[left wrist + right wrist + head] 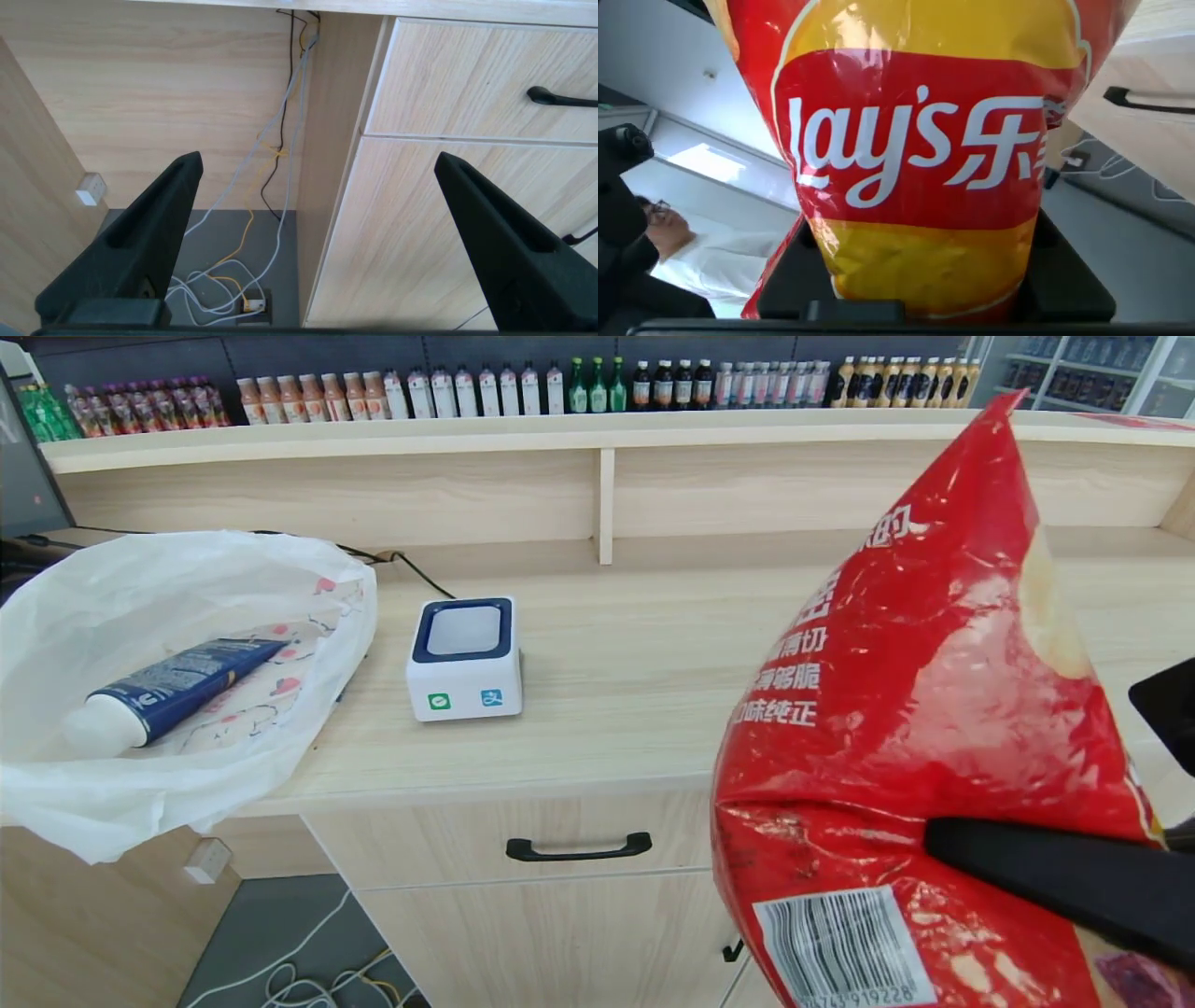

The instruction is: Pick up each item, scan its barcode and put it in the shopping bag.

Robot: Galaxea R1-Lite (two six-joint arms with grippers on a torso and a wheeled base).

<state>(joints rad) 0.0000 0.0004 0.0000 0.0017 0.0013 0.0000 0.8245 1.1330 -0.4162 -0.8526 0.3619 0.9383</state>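
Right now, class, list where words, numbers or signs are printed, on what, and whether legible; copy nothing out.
Chip bag: large white characters on its red back, legible.
Barcode label low on it: bars above a row of digits, legible.
Scanner: one green and one blue square sign, no words.
Tube in the shopping bag: print too small.
Shelf bottles: labels too small.

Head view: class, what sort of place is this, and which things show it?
Probably a shop checkout: rows of bottled drinks on the back shelf, a barcode scanner on the wooden counter, and a plastic shopping bag holding a blue tube.
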